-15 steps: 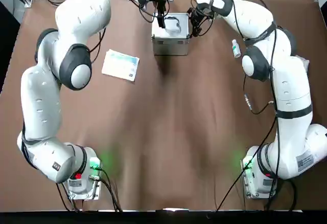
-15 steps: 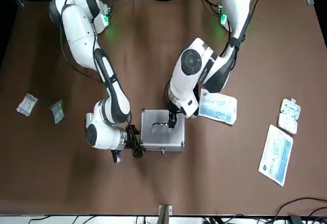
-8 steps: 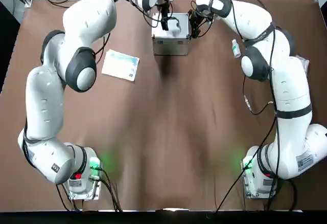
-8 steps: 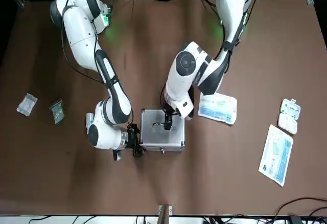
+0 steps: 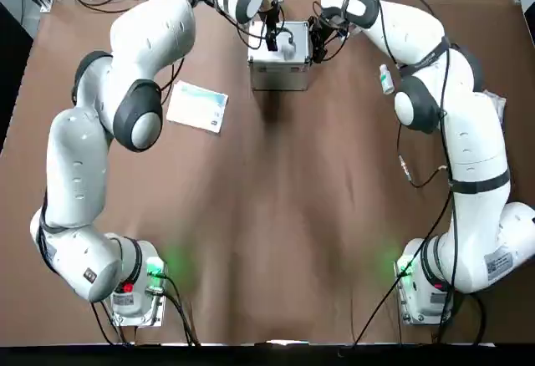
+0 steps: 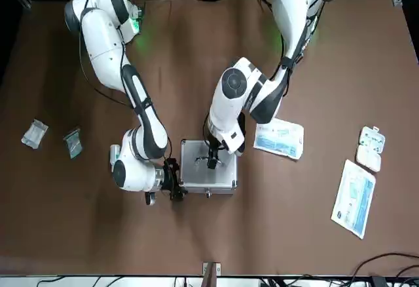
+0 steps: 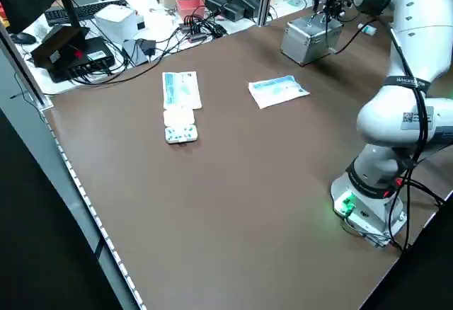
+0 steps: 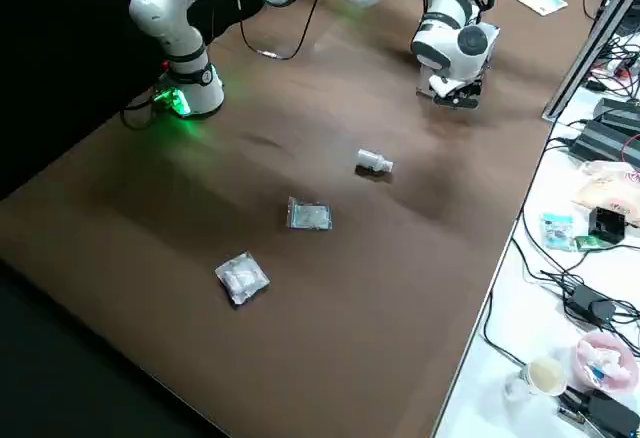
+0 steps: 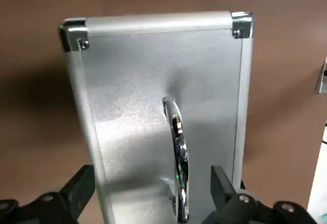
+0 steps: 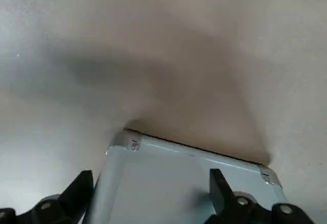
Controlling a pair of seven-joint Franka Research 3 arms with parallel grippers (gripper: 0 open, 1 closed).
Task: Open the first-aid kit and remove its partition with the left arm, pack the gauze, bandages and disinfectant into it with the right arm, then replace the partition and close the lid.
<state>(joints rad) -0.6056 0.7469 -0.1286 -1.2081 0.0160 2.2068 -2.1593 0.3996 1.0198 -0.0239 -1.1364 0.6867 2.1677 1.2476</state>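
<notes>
Left arm point(image 5: 134, 115): I see it reach from the near left across to the far middle of the tabletop point(image 5: 276, 216).
Blue-and-white packet point(image 5: 197, 106): it lies flat, left of the case and a little nearer to me.
Left gripper point(image 5: 271, 38): it hangs right over the lid. Its fingers point(image 9: 76, 193) are spread wide, one on each side of the handle, and I see them hold nothing.
Case point(image 5: 280, 57): the small silver box sits at the far middle of the tabletop, closed.
Lid point(image 9: 153, 96): it is flat and shut on the case, with the curved metal handle point(image 9: 176, 147) in its middle.
Right gripper point(image 5: 316, 30): it is just beside the right side of the case. Its fingers point(image 10: 76, 191) are spread apart, with a corner of the case between them in its wrist view. I cannot tell if they touch the case.
Disinfectant point(image 5: 385, 79): the tiny bottle lies on its side, well right of the case, near the right arm point(image 5: 468, 140).
Two small packets point(image 6: 52, 137): they lie farther right on the tabletop, well apart from the case.
</notes>
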